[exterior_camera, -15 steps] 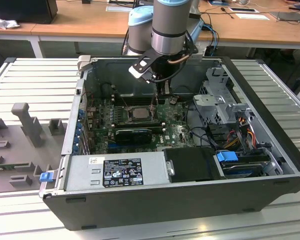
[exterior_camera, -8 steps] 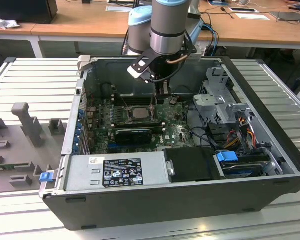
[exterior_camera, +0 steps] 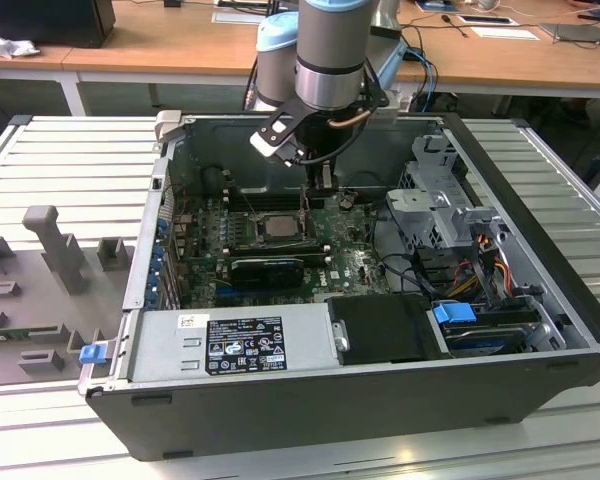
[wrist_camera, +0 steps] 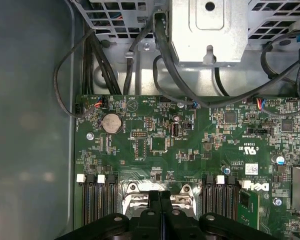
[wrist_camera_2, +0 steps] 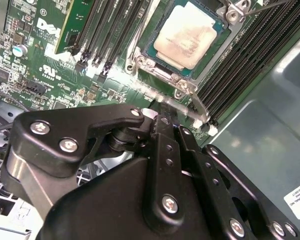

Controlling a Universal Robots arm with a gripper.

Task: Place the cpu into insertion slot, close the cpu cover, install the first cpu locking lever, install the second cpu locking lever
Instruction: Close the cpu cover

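The silvery cpu (wrist_camera_2: pixel 187 32) lies flat in the insertion slot (wrist_camera_2: pixel 158 55) on the green motherboard (wrist_camera: pixel 190 150); in the exterior view the cpu (exterior_camera: pixel 276 226) sits mid-board. The cpu cover (wrist_camera_2: pixel 217 47) lies down around it as a metal frame. A thin locking lever (wrist_camera_2: pixel 195 105) runs along the socket's edge, and another lever (wrist_camera_2: pixel 270 6) shows at the far corner. My gripper (wrist_camera_2: pixel 160 116) is shut, its tips just beside the socket at the near lever's end; I cannot tell whether they touch it. My gripper (wrist_camera: pixel 161 197) hangs over the socket's edge, and my gripper (exterior_camera: pixel 323 185) is inside the case.
Black memory slots (wrist_camera_2: pixel 115 30) flank the socket on both sides. A drive cage (exterior_camera: pixel 440 205) with cables (wrist_camera: pixel 140 50) stands at the exterior view's right. The power supply (exterior_camera: pixel 240 340) fills the case front. A long black card (exterior_camera: pixel 268 268) lies in front of the socket.
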